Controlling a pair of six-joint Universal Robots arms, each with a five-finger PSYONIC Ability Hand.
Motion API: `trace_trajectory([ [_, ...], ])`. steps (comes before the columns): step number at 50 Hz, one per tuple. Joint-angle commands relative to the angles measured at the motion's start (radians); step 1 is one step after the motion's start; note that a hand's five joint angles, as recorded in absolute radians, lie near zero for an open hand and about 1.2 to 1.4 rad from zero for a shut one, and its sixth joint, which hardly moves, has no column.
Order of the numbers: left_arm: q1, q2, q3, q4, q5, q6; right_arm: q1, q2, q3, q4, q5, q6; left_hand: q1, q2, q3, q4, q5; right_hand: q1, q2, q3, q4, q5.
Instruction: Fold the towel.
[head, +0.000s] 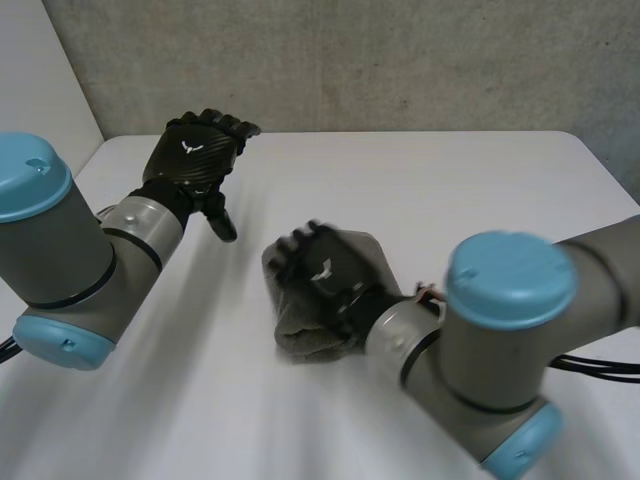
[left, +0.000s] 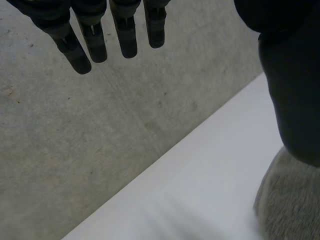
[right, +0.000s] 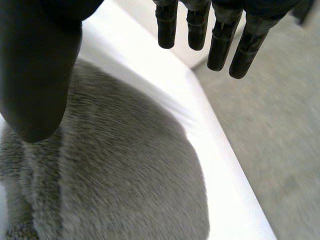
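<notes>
Towel (head: 300, 338): grey, already gathered into a compact bundle, centre of the frame on the white surface (head: 470, 190).

Right robot hand (head: 322, 268): directly over the bundle, palm down. In its wrist view its fingers (right: 220, 42) are straight and its thumb (right: 37, 65) stands apart, with nothing pinched between them, so it is released. The towel (right: 125, 175) lies under the palm. Cannot tell whether the palm touches the cloth.

Left robot hand (head: 195, 155): upper left of the frame, well apart from the towel and above the surface. Its fingers (left: 95, 42) are straight, so it too is released and holds nothing.

Risks, as judged:
- Nothing holds the bundle down. The thick pile may spring the layers open once the right robot hand lifts.
- Fingertips could snag the nap on the way up and drag the top layer askew.
- A sideways sweep would slide the whole bundle on the smooth surface rather than flatten it.
- The near edge looks rounded and uneven, so the fold may need pressing.
</notes>
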Motion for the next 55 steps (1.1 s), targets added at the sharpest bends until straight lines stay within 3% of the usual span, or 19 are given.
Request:
trace_trajectory([
  [1, -0.035, -0.025, 0.020, 0.008, -0.003, -0.151, -0.138, -0.101, 0.043, 0.056, 0.014, 0.274, -0.080, -0.078, -0.062, -0.083, -0.215, -0.059, -0.076, -0.071, -0.082, -0.058],
  [8, -0.107, -0.099, 0.032, -0.005, -0.026, -0.202, -0.230, -0.077, -0.026, 0.160, -0.005, 0.440, -0.068, -0.066, -0.050, -0.072, -0.203, -0.059, -0.076, -0.071, -0.082, -0.058],
  [16, -0.194, -0.238, 0.037, -0.041, -0.185, -0.194, -0.236, 0.109, -0.147, 0.214, -0.008, 0.479, -0.077, -0.075, -0.059, -0.080, -0.212, -0.059, -0.076, -0.071, -0.082, -0.058],
  [24, -0.219, -0.326, 0.077, -0.084, -0.202, -0.187, -0.239, 0.264, -0.225, 0.271, -0.057, 0.479, -0.080, -0.078, -0.062, -0.083, -0.215, -0.059, -0.076, -0.071, -0.082, -0.058],
  [30, -0.219, -0.321, 0.086, -0.101, -0.201, -0.185, -0.242, 0.275, -0.236, 0.289, -0.066, 0.477, -0.080, -0.078, -0.062, -0.083, -0.215, -0.059, -0.076, -0.071, -0.082, -0.058],
  [35, -0.218, -0.278, 0.088, -0.123, -0.199, -0.185, -0.267, 0.191, -0.232, 0.289, -0.068, 0.477, -0.080, -0.078, -0.062, -0.083, -0.215, -0.059, -0.076, -0.071, -0.082, -0.058],
  [40, -0.207, -0.161, 0.075, -0.141, -0.198, -0.185, -0.305, -0.016, -0.204, 0.280, -0.052, 0.480, -0.080, -0.078, -0.062, -0.083, -0.215, -0.059, -0.076, -0.071, -0.082, -0.058],
  [43, -0.202, -0.127, 0.074, -0.147, -0.198, -0.185, -0.322, -0.044, -0.203, 0.280, -0.042, 0.482, -0.080, -0.078, -0.062, -0.083, -0.215, -0.059, -0.076, -0.071, -0.082, -0.058],
  [49, -0.129, 0.056, 0.072, -0.216, -0.199, -0.184, -0.362, -0.181, -0.192, 0.285, 0.110, 0.505, -0.080, -0.078, -0.062, -0.083, -0.215, -0.059, -0.076, -0.071, -0.082, -0.058],
  [51, -0.057, 0.151, 0.072, -0.253, -0.190, -0.190, -0.382, -0.222, -0.178, 0.286, 0.179, 0.503, -0.080, -0.078, -0.062, -0.083, -0.215, -0.059, -0.076, -0.071, -0.082, -0.058],
  [55, 0.005, 0.205, 0.071, -0.282, -0.191, -0.193, -0.394, -0.237, -0.166, 0.292, 0.211, 0.502, -0.080, -0.078, -0.062, -0.083, -0.215, -0.059, -0.076, -0.071, -0.082, -0.058],
])
